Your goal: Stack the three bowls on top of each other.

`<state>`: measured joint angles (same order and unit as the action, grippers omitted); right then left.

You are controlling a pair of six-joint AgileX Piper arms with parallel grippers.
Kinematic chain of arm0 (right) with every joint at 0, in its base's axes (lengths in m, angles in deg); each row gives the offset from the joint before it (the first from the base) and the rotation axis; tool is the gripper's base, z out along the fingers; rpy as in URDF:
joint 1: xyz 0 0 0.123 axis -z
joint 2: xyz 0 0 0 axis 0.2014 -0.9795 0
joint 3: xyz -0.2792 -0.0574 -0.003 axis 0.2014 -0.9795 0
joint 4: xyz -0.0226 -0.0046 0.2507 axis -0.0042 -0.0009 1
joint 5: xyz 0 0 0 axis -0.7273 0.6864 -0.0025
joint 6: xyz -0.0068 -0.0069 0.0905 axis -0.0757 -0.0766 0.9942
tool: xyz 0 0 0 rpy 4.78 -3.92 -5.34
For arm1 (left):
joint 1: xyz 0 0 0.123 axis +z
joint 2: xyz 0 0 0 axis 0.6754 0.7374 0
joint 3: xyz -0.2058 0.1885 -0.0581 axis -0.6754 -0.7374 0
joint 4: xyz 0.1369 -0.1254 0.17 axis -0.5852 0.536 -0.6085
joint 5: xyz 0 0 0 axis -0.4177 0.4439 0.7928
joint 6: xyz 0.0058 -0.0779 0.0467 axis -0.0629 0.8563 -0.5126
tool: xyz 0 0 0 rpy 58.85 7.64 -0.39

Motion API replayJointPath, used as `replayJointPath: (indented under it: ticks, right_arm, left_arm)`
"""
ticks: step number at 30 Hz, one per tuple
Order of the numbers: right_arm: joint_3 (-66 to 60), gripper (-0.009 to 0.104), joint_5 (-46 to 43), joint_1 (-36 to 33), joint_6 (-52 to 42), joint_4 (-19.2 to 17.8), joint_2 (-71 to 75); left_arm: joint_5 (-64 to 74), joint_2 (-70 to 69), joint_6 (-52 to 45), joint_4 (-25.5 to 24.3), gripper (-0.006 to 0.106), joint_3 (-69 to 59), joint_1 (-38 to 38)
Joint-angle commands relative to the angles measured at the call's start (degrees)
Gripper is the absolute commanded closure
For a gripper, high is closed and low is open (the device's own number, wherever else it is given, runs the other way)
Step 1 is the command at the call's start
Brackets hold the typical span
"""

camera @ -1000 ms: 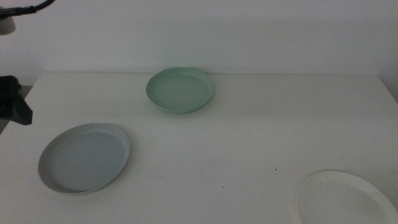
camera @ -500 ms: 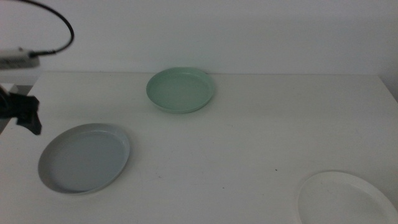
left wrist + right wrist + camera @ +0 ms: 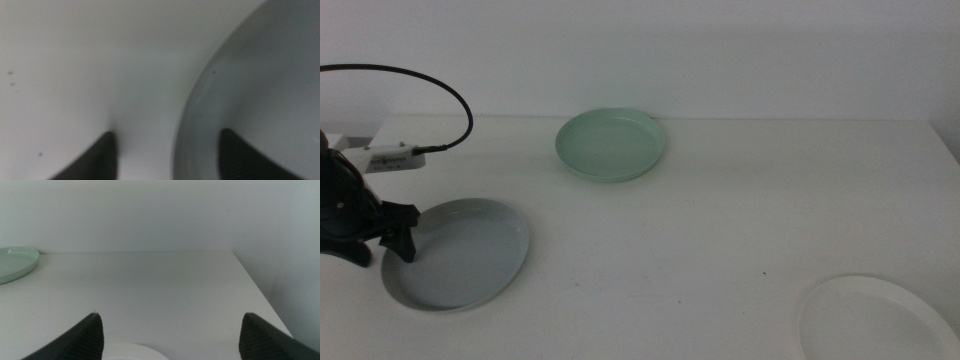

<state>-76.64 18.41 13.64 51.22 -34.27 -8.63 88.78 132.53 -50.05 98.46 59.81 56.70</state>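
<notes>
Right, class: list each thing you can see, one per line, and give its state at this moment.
grey-blue bowl: flat on the table, unstacked, its rim between the left jaws.
mint green bowl: flat at the back, alone, empty.
white bowl: flat at the front right, alone, empty.
left gripper: open, straddling the grey-blue bowl's rim.
right gripper: open, waiting above the white bowl.

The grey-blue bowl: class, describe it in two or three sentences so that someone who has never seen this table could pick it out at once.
Start at the white table and go to its left side, near the front. There the left gripper stands open, its jaws straddling the rim of the grey-blue bowl. It is the only grey dish: the mint green bowl sits at the back, the white bowl at the front right corner.
</notes>
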Motion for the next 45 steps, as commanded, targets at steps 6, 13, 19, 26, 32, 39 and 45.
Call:
replayJointPath:
  ticks: [6,13,19,26,32,39,45]
  right_arm:
    - [-0.23,0.002,-0.36,0.31,-0.34,-0.39,0.24]
    - [-0.23,0.002,-0.36,0.31,-0.34,-0.39,0.24]
    - [-0.23,0.002,-0.36,0.31,-0.34,-0.39,0.24]
    - [-0.23,0.002,-0.36,0.31,-0.34,-0.39,0.24]
    - [-0.23,0.002,-0.36,0.31,-0.34,-0.39,0.24]
    - [-0.23,0.002,-0.36,0.31,-0.34,-0.39,0.24]
    - [-0.23,0.002,-0.36,0.31,-0.34,-0.39,0.24]
  left_arm:
    - [0.82,-0.29,1.70,1.92,0.102,0.53,0.03]
    - [5.41,-7.70,2.11,4.37,0.102,0.53,0.03]
    - [10.18,-12.97,4.37,9.73,0.102,3.23,-4.00]
    - [12.17,-10.16,11.75,7.92,0.102,10.96,-17.03]
    - [11.64,-4.01,13.70,9.45,0.102,16.43,-25.39]
    - [7.62,2.35,14.36,11.47,0.102,19.76,-31.17]
    - [4.36,5.73,14.14,12.55,0.102,20.56,-32.10]
